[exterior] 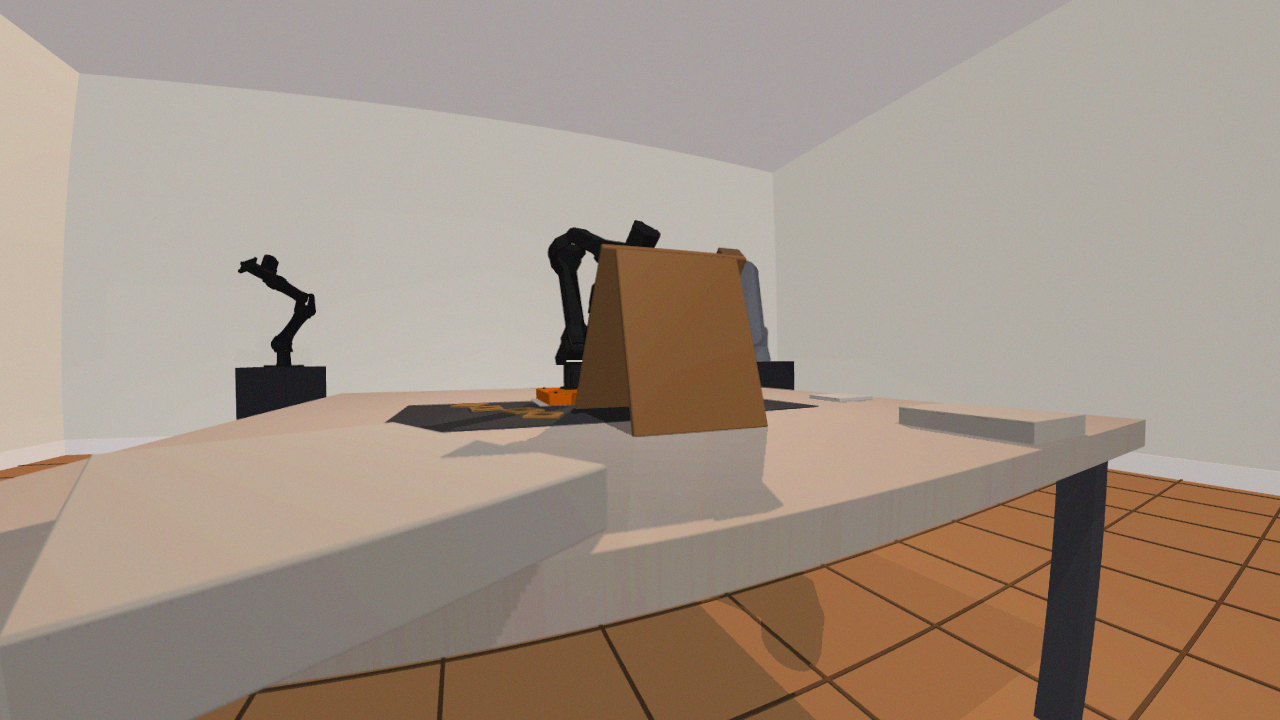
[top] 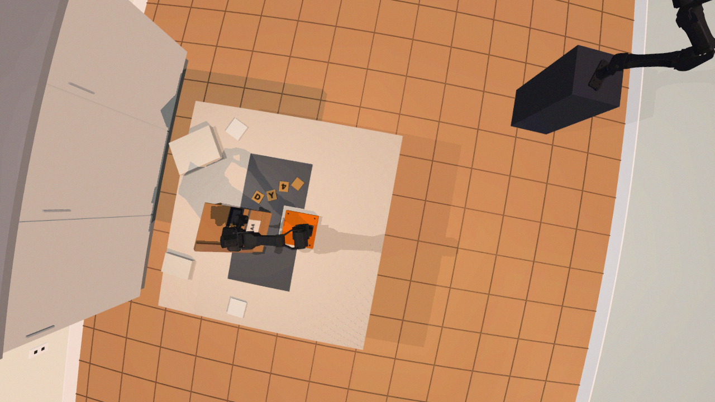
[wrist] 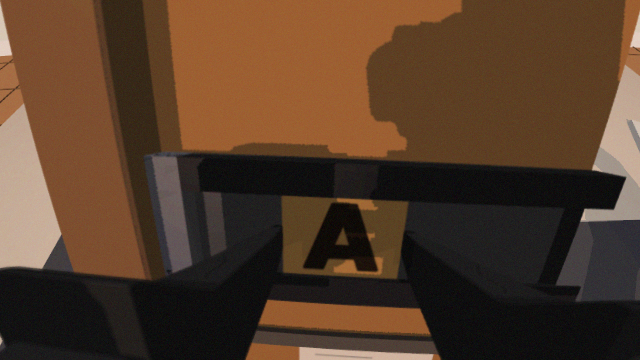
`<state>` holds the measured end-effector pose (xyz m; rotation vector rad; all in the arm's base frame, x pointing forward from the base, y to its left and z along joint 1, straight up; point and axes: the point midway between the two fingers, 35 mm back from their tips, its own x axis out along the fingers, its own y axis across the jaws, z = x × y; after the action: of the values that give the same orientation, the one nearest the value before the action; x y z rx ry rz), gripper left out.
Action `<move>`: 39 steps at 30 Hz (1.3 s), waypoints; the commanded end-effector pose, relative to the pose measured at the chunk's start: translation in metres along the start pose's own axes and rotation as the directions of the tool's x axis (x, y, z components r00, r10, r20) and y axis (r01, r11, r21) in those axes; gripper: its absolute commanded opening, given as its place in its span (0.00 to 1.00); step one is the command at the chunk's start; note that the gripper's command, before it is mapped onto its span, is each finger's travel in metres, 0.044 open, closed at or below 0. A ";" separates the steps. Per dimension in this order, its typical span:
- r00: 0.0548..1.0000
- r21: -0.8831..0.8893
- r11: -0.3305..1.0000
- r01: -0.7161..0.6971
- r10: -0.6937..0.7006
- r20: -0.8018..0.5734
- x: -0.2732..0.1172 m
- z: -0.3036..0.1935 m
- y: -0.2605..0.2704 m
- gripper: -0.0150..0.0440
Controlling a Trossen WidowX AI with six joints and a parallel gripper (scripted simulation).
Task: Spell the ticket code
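My gripper (wrist: 341, 237) is shut on the letter A tile (wrist: 344, 212), with a finger at each side of it. The A tile is upright and shows between the upper and lower bars of the black rail (wrist: 450, 184) (top: 233, 215) on the brown sloping board (wrist: 270, 75) (top: 207, 234) (exterior: 693, 340). The ticket (top: 254, 223) (wrist: 395, 356) is below the rail; "A4" is readable in the top view, the rest is hidden by the arm. A D tile (top: 257, 196), a Y tile (top: 271, 195), a 4 tile (top: 284, 186) and a tile without a visible letter (top: 297, 183) lie on the dark mat (top: 260, 274).
The orange plate (top: 302, 218) is at the arm's base. A large pale block (top: 196, 149), a smaller block (top: 177, 266) and two flat white pieces (top: 236, 128) (top: 237, 306) lie on the counter (top: 344, 200) (exterior: 850, 456). Another arm stands on a black pedestal (top: 554, 95) (exterior: 280, 391).
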<state>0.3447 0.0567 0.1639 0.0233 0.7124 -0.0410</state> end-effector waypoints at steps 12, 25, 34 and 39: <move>1.000 0.005 1.000 0.003 -0.003 0.001 0.000 0.001 0.009 0.25; 1.000 0.006 1.000 0.002 -0.002 0.001 0.000 0.001 0.017 0.25; 1.000 0.006 1.000 0.002 -0.002 0.001 0.000 0.001 0.023 0.25; 1.000 0.006 1.000 0.001 -0.001 0.001 0.000 0.001 0.026 0.25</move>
<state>0.3460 0.0807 0.1644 0.0260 0.7127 -0.0401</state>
